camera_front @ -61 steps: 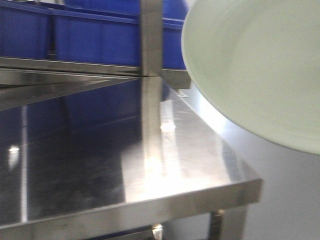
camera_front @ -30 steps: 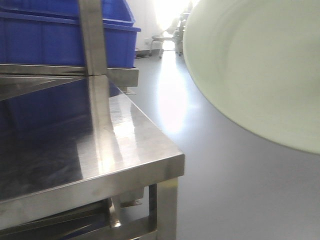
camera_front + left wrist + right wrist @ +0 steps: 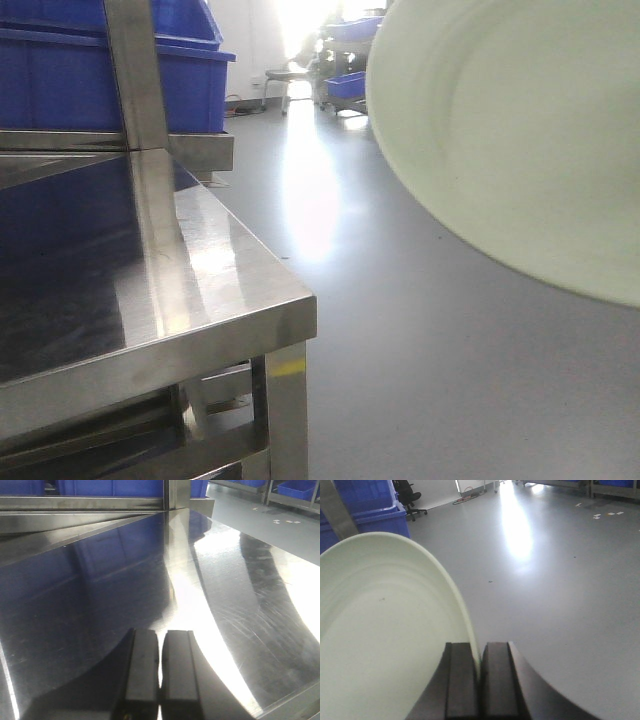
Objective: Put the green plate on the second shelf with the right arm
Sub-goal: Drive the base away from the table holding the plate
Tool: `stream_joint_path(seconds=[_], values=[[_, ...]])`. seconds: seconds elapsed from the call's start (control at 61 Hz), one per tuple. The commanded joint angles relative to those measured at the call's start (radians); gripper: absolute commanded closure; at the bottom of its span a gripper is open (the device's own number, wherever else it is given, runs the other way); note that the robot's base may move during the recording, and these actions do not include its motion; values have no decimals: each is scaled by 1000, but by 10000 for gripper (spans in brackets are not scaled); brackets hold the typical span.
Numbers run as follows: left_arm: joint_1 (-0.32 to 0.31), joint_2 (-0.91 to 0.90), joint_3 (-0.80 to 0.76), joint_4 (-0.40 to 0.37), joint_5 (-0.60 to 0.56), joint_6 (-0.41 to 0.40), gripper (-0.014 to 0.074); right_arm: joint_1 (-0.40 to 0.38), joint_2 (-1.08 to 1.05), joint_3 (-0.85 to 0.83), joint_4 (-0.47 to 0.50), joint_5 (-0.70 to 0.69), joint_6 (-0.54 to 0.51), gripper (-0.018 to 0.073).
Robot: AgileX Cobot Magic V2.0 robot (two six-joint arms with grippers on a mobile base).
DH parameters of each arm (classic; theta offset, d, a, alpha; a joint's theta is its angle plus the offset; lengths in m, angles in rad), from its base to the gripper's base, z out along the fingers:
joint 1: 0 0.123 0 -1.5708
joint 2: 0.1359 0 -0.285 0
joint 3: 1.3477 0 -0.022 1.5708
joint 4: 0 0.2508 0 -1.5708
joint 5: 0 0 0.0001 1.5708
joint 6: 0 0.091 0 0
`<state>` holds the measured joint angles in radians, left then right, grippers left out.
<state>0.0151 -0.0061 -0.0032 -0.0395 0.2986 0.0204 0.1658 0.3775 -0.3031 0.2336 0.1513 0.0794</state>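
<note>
Gripping: plate (image 3: 385, 640) is clamped by its rim between the fingers of the right gripper (image 3: 480, 649)
Plate place: held in the air over the floor (image 3: 400, 340), right of the steel table (image 3: 200, 335) and apart from it
Plate facing: stood on edge and tilted, hollow face turned left, disc stretched forward from the jaws
Other arm: left gripper (image 3: 160, 636) is closed on nothing above the tabletop

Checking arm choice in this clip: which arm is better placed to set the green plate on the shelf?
Right. The right gripper is shut on the rim of the green plate, held tilted beside the steel rack. The left gripper is shut and empty over the rack's top.
</note>
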Motion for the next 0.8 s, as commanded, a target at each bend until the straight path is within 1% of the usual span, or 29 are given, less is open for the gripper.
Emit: stream_joint_path(seconds=[0.0,0.787], values=[[-1,-21,40,-1,-80,0,472,-6,1,-35,7,-104,1,508],[-1,-21,40,-1,-80,0,472,-6,3,-35,7,-103,1,508]])
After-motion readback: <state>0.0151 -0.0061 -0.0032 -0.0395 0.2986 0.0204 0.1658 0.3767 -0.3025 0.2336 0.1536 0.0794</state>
